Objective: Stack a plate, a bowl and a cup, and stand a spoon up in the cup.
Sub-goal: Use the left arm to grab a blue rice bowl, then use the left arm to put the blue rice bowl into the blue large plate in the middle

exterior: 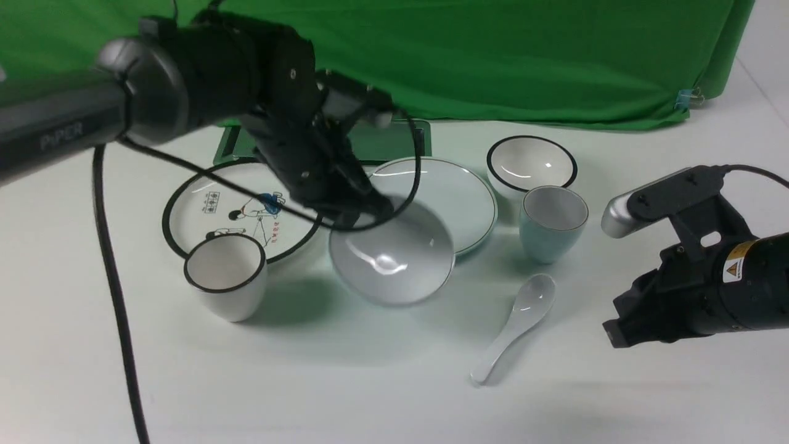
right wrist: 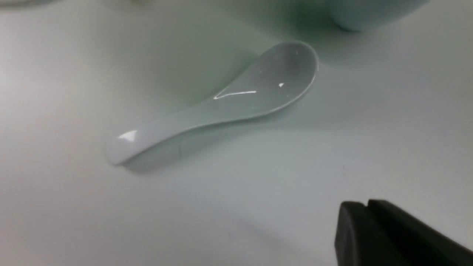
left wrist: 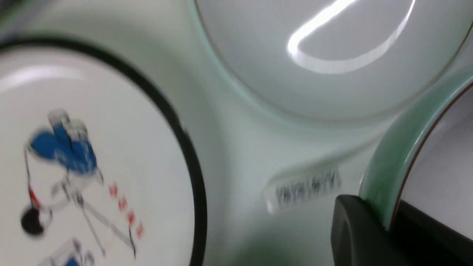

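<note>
The left gripper (exterior: 363, 216), pinching the rim of the bowl (exterior: 394, 262), is hemmed in: the cartoon plate (exterior: 203, 213) lies just to its left and the plate (exterior: 459, 194) just to its right, with a short marked spoon (left wrist: 303, 190) in the narrow gap of desk (exterior: 370, 394) among them. The black-rimmed cup (exterior: 225, 277) stands nearer the robot, on its left. The right gripper (exterior: 616, 336) has bare desk all the way to the spoon (exterior: 515, 330) on its left; the cup (exterior: 553, 222) stands ahead and left
</note>
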`<control>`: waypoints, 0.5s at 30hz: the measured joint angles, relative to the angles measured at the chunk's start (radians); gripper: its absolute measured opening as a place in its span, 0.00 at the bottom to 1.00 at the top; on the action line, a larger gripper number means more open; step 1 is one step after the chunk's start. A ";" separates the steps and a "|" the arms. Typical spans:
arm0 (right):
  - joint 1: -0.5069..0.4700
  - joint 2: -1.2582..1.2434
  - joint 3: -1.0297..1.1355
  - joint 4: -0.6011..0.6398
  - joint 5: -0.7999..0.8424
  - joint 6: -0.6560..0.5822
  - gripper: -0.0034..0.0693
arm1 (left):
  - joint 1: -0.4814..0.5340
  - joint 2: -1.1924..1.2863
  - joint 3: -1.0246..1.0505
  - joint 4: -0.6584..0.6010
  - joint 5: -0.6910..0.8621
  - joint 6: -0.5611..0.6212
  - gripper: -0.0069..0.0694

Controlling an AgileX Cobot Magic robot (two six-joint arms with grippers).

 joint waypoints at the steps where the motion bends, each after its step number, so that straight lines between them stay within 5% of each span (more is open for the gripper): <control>1: 0.000 0.000 0.000 0.000 0.005 0.001 0.14 | 0.001 0.006 -0.015 -0.015 -0.061 0.001 0.08; 6: 0.000 0.000 0.000 0.000 0.017 0.002 0.14 | 0.004 0.104 -0.079 -0.027 -0.269 0.006 0.08; 11: 0.000 0.000 0.000 0.000 0.017 0.002 0.17 | 0.006 0.220 -0.127 0.007 -0.304 -0.012 0.08; 15: 0.000 0.000 0.000 0.000 0.000 0.002 0.29 | 0.016 0.293 -0.190 0.038 -0.302 -0.079 0.08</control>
